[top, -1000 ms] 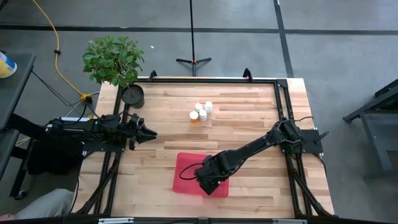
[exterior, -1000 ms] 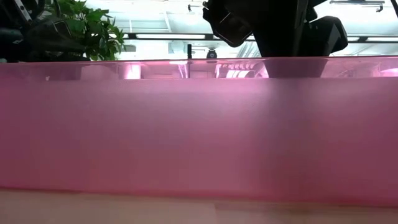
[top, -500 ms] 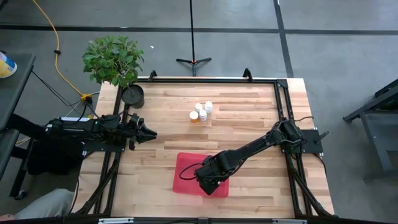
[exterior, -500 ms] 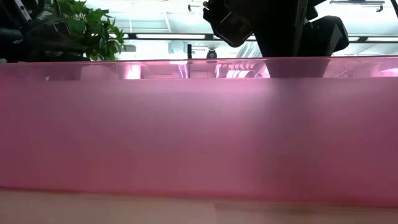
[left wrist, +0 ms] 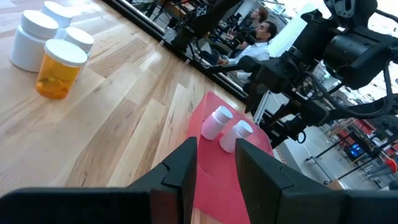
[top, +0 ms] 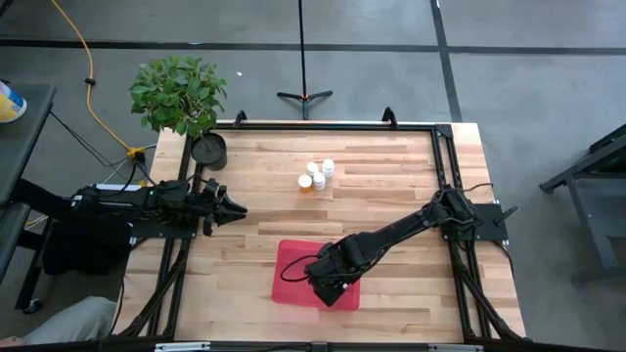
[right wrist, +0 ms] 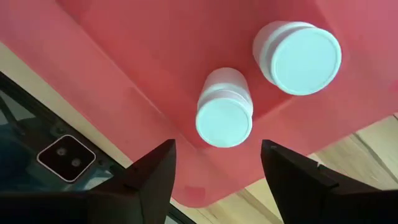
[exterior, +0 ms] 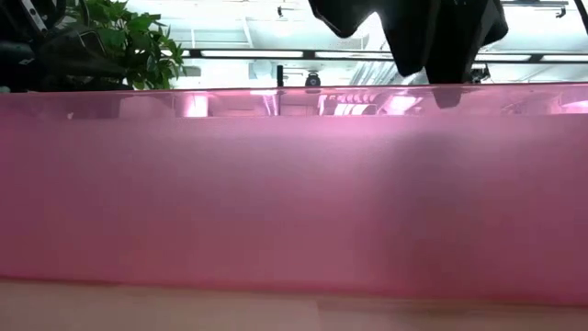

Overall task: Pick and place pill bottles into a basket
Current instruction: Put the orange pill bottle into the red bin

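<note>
The basket is a flat red tray [top: 293, 269] near the table's front edge. Two white pill bottles [right wrist: 224, 109] [right wrist: 297, 56] stand upright on its floor, caps up; the left wrist view shows them too [left wrist: 216, 122] [left wrist: 236, 135]. My right gripper [top: 328, 284] [right wrist: 217, 148] hangs open over the tray, pointing down, its fingers on either side of one bottle and above it without touching. Several more pill bottles [top: 316, 176], one orange [left wrist: 59, 70], stand on the wood at mid-table. My left gripper [top: 238, 209] waits part open at the table's left side.
A dark round plant pot [top: 208, 149] stands at the table's far left corner, with a leafy plant [top: 179, 93] beyond it. In the low view the tray's near wall [exterior: 294, 193] fills most of the picture. Bare wood lies between the tray and the bottle cluster.
My right gripper has risen straight up over the tray, away from the bottles standing in it; in the low view its dark body now sits higher above the tray's wall. The bottles have stayed where they were.
</note>
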`<move>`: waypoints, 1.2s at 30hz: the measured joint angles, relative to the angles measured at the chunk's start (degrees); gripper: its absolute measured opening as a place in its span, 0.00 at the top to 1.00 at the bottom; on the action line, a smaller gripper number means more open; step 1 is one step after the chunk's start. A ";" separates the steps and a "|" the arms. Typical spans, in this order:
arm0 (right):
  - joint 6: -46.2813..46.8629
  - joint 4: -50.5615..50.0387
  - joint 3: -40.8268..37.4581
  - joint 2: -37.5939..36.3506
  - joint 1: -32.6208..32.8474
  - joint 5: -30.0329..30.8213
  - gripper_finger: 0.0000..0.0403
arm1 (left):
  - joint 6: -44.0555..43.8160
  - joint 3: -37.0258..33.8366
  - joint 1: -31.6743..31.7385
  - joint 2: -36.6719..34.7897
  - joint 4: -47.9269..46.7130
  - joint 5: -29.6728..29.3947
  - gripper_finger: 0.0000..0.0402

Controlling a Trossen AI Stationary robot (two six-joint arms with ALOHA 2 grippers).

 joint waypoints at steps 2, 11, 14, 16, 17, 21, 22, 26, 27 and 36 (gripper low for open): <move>-0.06 -1.49 0.95 0.00 0.00 0.14 0.44 | -0.01 0.02 -0.02 0.01 0.00 0.00 0.64; -2.23 -5.96 9.29 0.00 -0.11 10.00 0.43 | -0.01 0.00 -0.02 -0.01 0.00 0.00 0.64; -3.96 -8.64 12.86 0.00 -0.35 14.18 0.43 | -0.01 0.00 -0.01 0.01 0.01 0.00 0.64; -5.69 -10.64 15.55 0.00 -0.44 17.75 0.44 | 0.00 0.00 -0.02 0.01 0.00 0.00 0.64; -6.26 -11.96 17.20 0.02 -0.44 19.63 0.44 | -0.01 0.00 -0.01 0.01 0.00 0.00 0.64; -8.08 -17.99 24.66 0.02 -0.68 26.45 0.43 | -0.01 0.01 -0.02 0.00 0.00 0.00 0.64; -8.53 -19.62 26.61 0.02 -0.83 27.81 0.43 | -0.01 0.00 -0.02 0.01 0.01 0.00 0.64; -9.17 -18.92 24.26 -4.28 -1.77 30.88 0.44 | -0.01 0.00 -0.01 -0.01 -0.01 0.00 0.64; -9.02 -19.15 23.82 -5.34 -1.99 31.54 0.45 | -0.01 0.00 -0.01 -0.01 -0.01 0.00 0.64; -12.35 -19.89 23.62 -11.63 -3.22 40.88 0.45 | -0.01 0.00 0.00 0.01 0.00 -0.28 0.64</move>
